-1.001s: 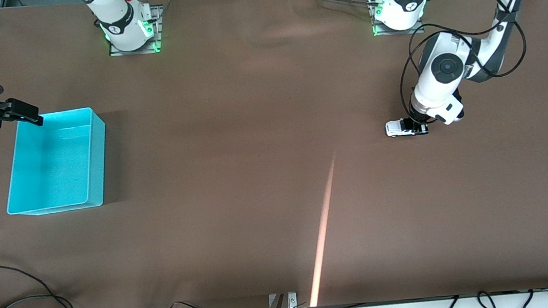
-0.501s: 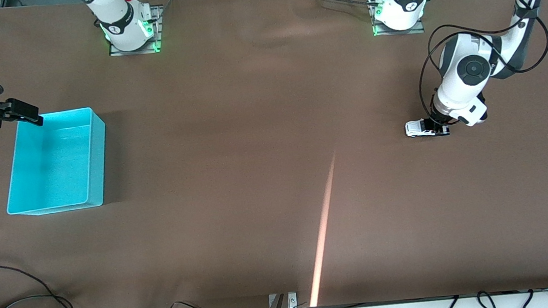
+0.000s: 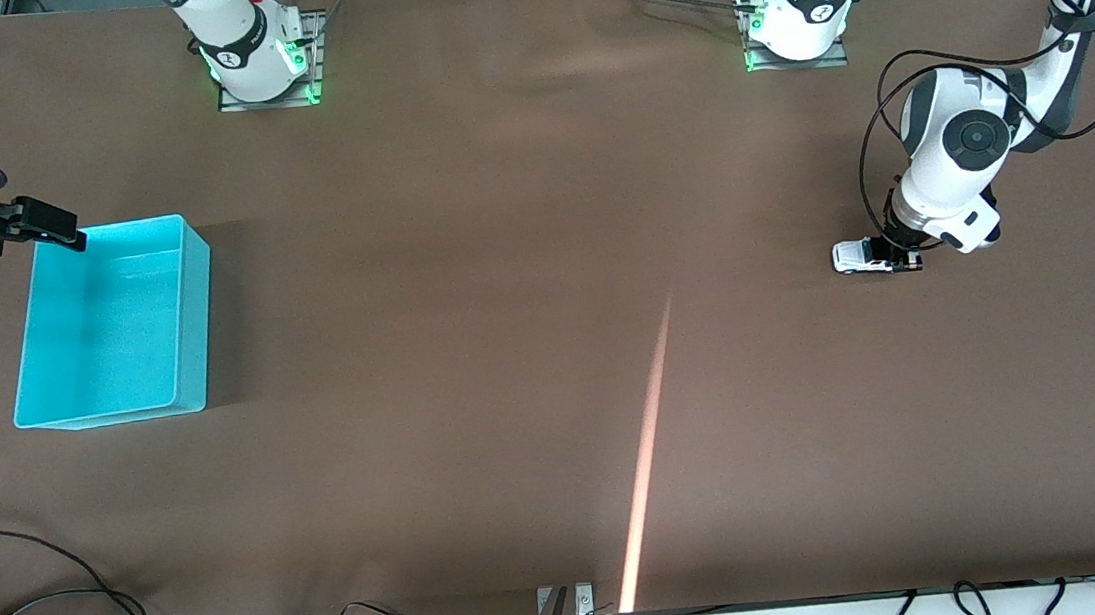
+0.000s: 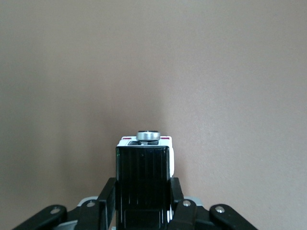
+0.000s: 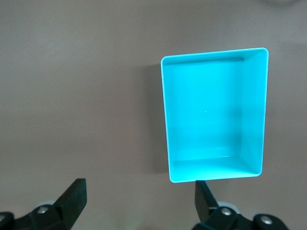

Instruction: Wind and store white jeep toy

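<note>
The white jeep toy [image 3: 862, 256] stands on the brown table toward the left arm's end. My left gripper [image 3: 905, 259] is low over its rear and shut on it. In the left wrist view the jeep's black roof [image 4: 143, 177] fills the gap between the two fingers [image 4: 108, 195], which press on its sides, and its white end points away from the wrist. The turquoise bin [image 3: 192, 312] sits empty at the right arm's end. My right gripper [image 3: 50, 229] hangs open over the table beside the bin's corner, with nothing between its fingers [image 5: 75, 196]. The bin's rim [image 5: 164, 120] shows in the right wrist view.
Both arm bases [image 3: 260, 59] [image 3: 796, 17] stand along the table edge farthest from the front camera. Loose cables [image 3: 53, 596] lie at the near edge toward the right arm's end. A pale streak of light [image 3: 647, 449] crosses the cloth.
My left gripper has slid toward the left arm's end of the table, dragging the jeep along the cloth with it. The right arm and the bin have stayed put.
</note>
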You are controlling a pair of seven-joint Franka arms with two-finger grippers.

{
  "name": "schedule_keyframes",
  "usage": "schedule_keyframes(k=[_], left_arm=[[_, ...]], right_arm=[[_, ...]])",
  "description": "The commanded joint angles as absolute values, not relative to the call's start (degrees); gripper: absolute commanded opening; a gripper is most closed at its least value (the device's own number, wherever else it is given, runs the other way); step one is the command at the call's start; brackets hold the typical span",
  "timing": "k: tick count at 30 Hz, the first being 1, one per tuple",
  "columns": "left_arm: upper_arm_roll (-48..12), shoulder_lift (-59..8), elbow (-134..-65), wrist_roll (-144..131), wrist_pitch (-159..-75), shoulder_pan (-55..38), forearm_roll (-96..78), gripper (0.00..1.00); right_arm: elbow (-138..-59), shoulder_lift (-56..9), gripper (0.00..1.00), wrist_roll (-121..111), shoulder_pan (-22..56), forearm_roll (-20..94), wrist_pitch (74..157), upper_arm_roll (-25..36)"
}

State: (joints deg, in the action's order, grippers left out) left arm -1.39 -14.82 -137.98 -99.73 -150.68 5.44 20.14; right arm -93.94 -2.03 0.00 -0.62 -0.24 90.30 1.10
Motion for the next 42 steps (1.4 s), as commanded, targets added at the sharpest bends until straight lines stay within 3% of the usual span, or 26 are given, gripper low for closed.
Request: schedule_keyframes(k=[1, 5, 16, 42], left_arm=[[-0.26, -19.16, -135.71, -98.7, -152.14, 5.8, 22.41, 1.0], [0.52, -17.41, -133.86, -98.7, -150.22, 5.89, 22.41, 1.0], [-0.09, -12.48, -126.74, -95.19, -133.78, 5.19, 21.18, 1.0], [-5.98, -11.78, -101.35, -57.59, -104.51, 5.1, 14.68, 1.0]], right_arm=[[-92.29, -2.72, 1.0, 0.09, -0.7, 0.44, 88.95, 1.05], [-92.29, -2.64, 1.0, 0.26, -0.62, 0.44, 89.03, 0.88], [-92.29, -2.64, 1.0, -0.17, -0.53, 0.35, 88.95, 0.88], [-92.29, -2.64, 1.0, -0.18, -0.53, 0.35, 88.95, 0.88]])
